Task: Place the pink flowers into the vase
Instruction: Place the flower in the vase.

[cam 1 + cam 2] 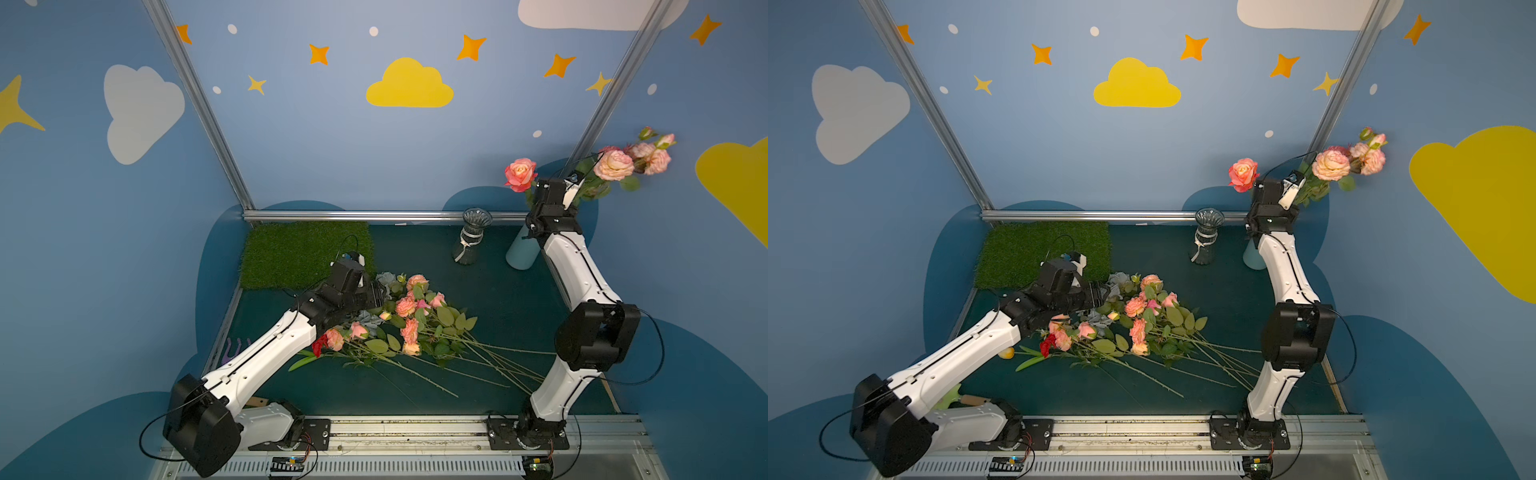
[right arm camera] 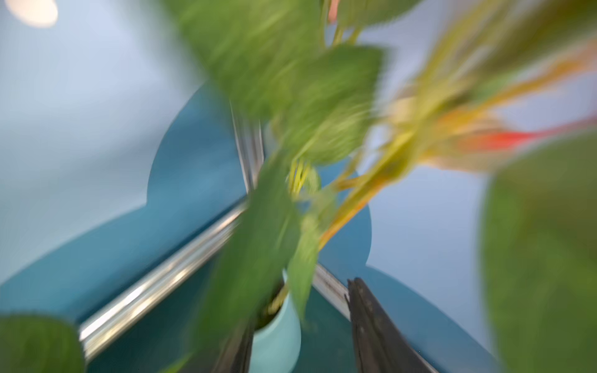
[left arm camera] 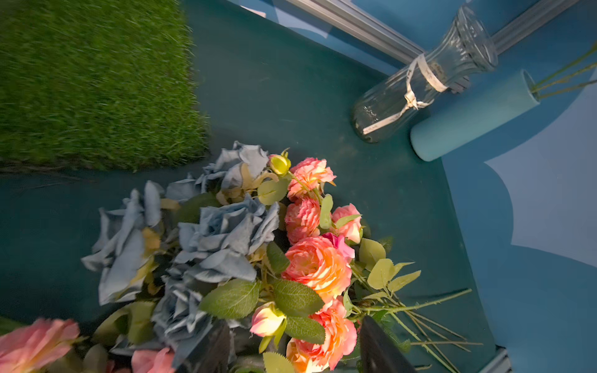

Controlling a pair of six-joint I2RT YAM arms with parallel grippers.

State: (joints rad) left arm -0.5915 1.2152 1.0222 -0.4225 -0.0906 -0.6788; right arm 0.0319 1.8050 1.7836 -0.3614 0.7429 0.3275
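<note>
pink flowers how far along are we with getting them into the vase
Done: several pink flowers stand in the blue vase. In hand: nothing looks gripped; the right arm's jaws stand apart at those stems, and the left arm's jaws are apart over the pile. Left: many pink blooms lie on the table, mixed with grey-blue flowers and a red one.

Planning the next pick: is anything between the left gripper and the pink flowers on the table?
Nothing visible: the left gripper hangs open over the pink flowers, a bloom between its fingers. Grey-blue flowers crowd one finger and might get caught.
</note>
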